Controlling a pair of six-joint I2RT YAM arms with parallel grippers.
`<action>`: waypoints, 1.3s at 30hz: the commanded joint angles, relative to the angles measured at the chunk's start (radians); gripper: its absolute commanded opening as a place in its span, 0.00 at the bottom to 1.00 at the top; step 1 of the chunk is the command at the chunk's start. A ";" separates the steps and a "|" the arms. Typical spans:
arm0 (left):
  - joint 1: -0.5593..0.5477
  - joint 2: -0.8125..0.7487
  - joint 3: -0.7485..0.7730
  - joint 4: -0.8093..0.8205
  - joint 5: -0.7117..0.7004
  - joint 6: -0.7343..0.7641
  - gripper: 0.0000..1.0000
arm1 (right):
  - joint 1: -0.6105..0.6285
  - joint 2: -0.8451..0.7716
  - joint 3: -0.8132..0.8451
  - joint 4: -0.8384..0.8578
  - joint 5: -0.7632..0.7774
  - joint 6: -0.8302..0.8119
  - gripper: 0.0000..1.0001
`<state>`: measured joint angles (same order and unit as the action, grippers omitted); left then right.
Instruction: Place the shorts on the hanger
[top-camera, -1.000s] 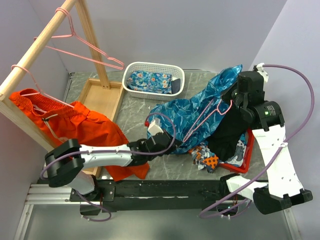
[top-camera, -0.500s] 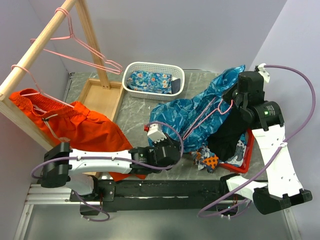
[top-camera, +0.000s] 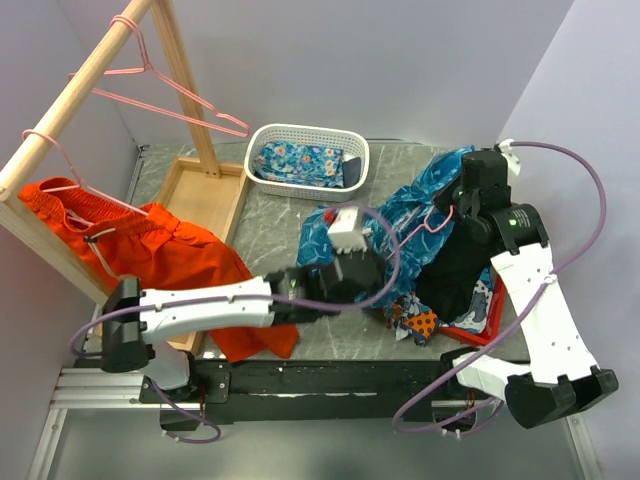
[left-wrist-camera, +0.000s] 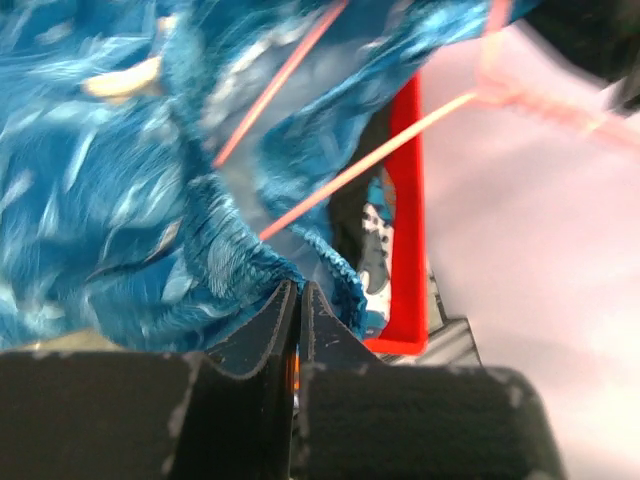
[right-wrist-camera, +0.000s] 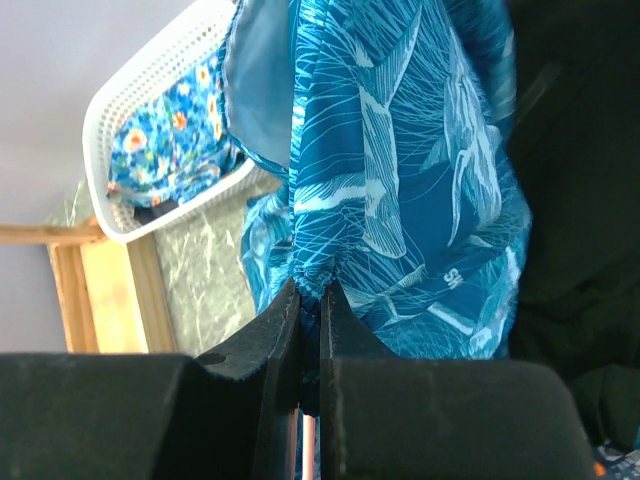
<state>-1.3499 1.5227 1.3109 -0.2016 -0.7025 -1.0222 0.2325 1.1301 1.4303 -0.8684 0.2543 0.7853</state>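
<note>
We're mid-threading, we reckon: the shorts (top-camera: 428, 188) are bunched over the bench (top-camera: 260, 215) between the two arms, with the hanger (left-wrist-camera: 350, 177) poked partway inside them. The next move calls for tugging the waistband further along the wire without it popping off. The right gripper (right-wrist-camera: 308, 290) is clamped narrow on the hanger, with the shorts crowding its tips. The left gripper (left-wrist-camera: 297, 288) is pinched almost closed on the waistband edge, just below the wires.
</note>
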 joint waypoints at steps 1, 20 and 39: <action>0.135 0.074 0.178 -0.062 0.299 0.151 0.06 | -0.010 0.037 0.037 0.069 -0.071 0.060 0.00; 0.276 0.116 0.277 -0.223 0.477 0.364 0.56 | -0.076 0.327 0.065 0.094 -0.529 -0.035 0.00; 0.158 -0.239 -0.093 -0.367 0.268 0.197 0.64 | -0.079 0.407 0.093 0.085 -0.535 -0.058 0.00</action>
<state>-1.1355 1.3552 1.2667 -0.5251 -0.3576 -0.7544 0.1589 1.5242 1.4708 -0.8005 -0.2573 0.7345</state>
